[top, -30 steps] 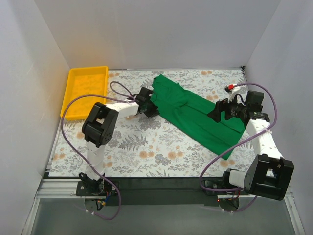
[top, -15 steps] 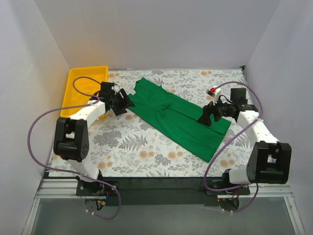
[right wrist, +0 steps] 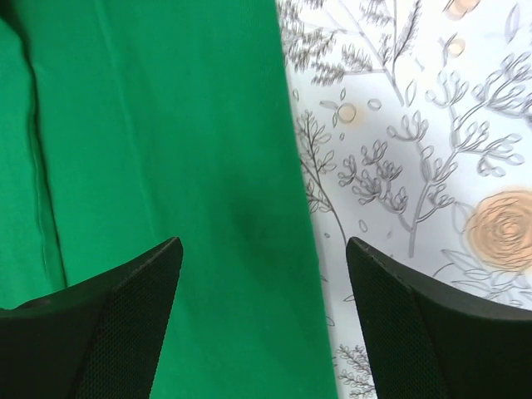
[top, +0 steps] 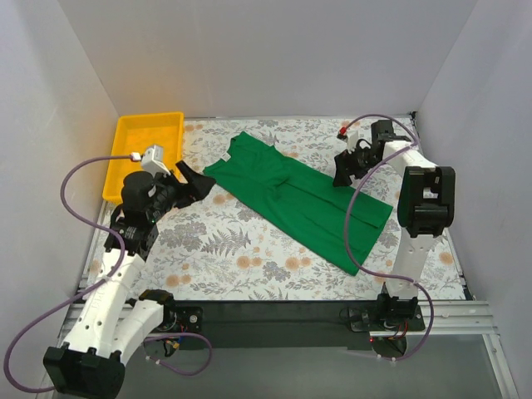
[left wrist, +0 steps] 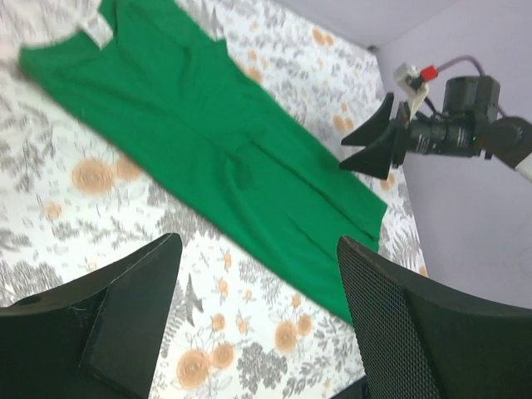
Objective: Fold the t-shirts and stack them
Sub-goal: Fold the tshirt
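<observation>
While the green t-shirt [top: 295,195] lies on the table [top: 241,253], we see L gripper [top: 197,181] & R gripper [top: 342,171] wide open.

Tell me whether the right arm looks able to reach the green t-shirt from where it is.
Probably yes. The right gripper hangs open over the edge of the t-shirt, and the wrist view shows nothing between its fingers and the fabric, so a short descent should reach it.

Bright, even, diffuse light with faint, soft shadows. Beyond the left gripper [left wrist: 256,241] the far corner of the t-shirt [left wrist: 224,158] smears with motion blur; ahead of the right gripper [right wrist: 262,249] detail is crisp.
</observation>
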